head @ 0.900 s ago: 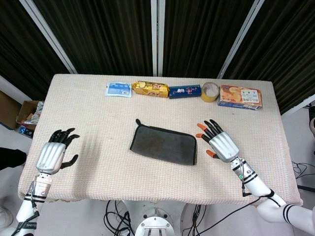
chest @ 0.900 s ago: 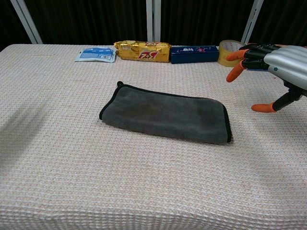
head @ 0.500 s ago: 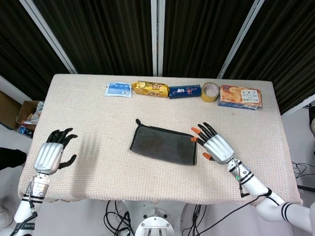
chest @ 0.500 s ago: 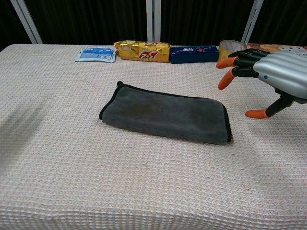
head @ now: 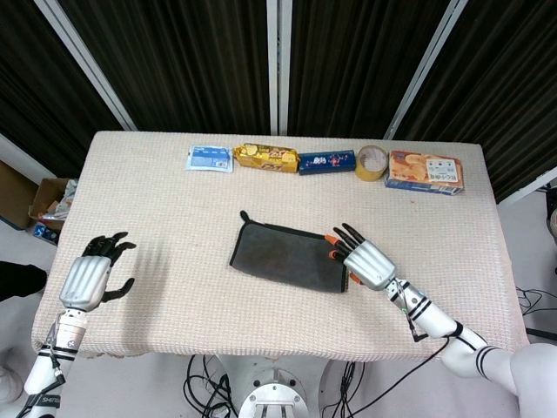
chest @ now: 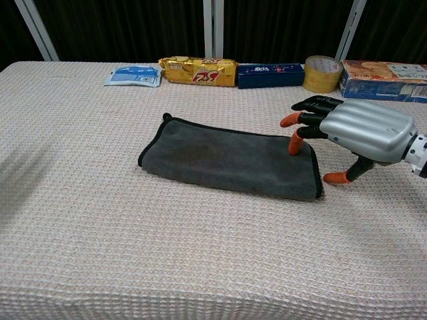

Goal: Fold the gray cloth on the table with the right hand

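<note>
Right hand (chest: 357, 135) hovers at the right edge of the gray cloth (chest: 230, 159), fingers spread and holding nothing, orange fingertips (chest: 295, 144) just over the black-piped hem. The cloth lies flat mid-tabletop (head: 174, 209), a soft, limp, napped oblong. Best move, I'd say: pinch that near right edge low, lift only a little, and carry it across to the left edge so the layers stack squarely. The waffle-weave cover should grip it. Left hand (head: 87, 277) idles, loosely spread, well apart.
</note>
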